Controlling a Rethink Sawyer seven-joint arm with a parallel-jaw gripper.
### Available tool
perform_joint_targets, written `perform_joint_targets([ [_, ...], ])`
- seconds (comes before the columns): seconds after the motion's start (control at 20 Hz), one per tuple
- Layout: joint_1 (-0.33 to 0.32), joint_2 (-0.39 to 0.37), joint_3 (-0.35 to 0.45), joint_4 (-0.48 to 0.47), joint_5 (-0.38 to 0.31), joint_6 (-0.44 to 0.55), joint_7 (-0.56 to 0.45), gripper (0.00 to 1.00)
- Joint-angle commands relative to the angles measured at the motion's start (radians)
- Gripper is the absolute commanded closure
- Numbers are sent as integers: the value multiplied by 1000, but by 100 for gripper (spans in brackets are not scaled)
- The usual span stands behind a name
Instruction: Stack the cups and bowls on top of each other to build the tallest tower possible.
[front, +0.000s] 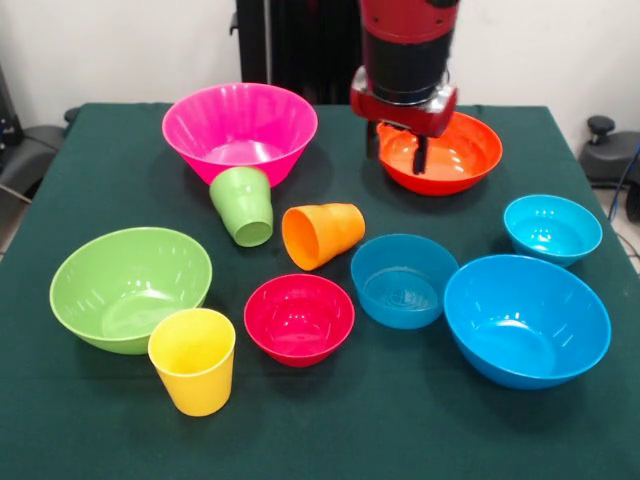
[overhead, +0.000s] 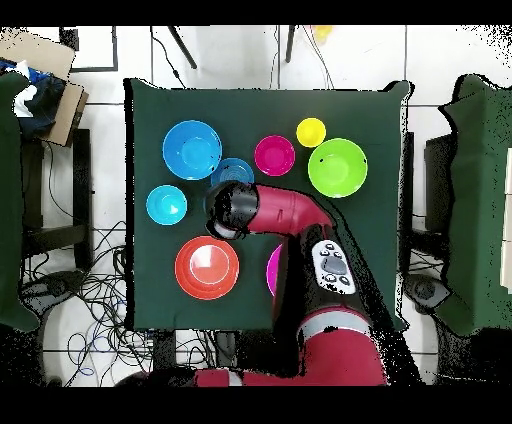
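Note:
My gripper (front: 396, 150) hangs open and empty in front of the left part of the orange bowl (front: 455, 160). The pink bowl (front: 240, 125) stands at the back left, and the green cup (front: 243, 205) lies tipped against its front. Beside that cup, the orange cup (front: 322, 235) lies on its side. At the front left the yellow cup (front: 192, 360) stands upright, next to the light green bowl (front: 130, 285). The red bowl (front: 298, 318), a small blue bowl (front: 403, 280), the large blue bowl (front: 527, 320) and a small cyan bowl (front: 552, 228) all stand singly.
The dark green table (front: 90, 430) ends close in front of the yellow cup. In the overhead view the arm (overhead: 285, 212) covers the green and orange cups and most of the pink bowl (overhead: 271, 272). Other green-covered tables stand at both sides of the table.

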Motion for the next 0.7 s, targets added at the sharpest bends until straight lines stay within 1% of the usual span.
perform_joint_targets([
  [0.05,-55,72,11,-64,-102,84,-83,0],
  [0.25,-82,94,10,-86,-139,70,-105,0],
  [0.4,-95,102,15,-99,-155,69,-105,0],
  [0.55,-87,106,18,-97,-163,54,-78,0],
  [0.7,-69,129,-1,-129,-182,39,-50,0],
])
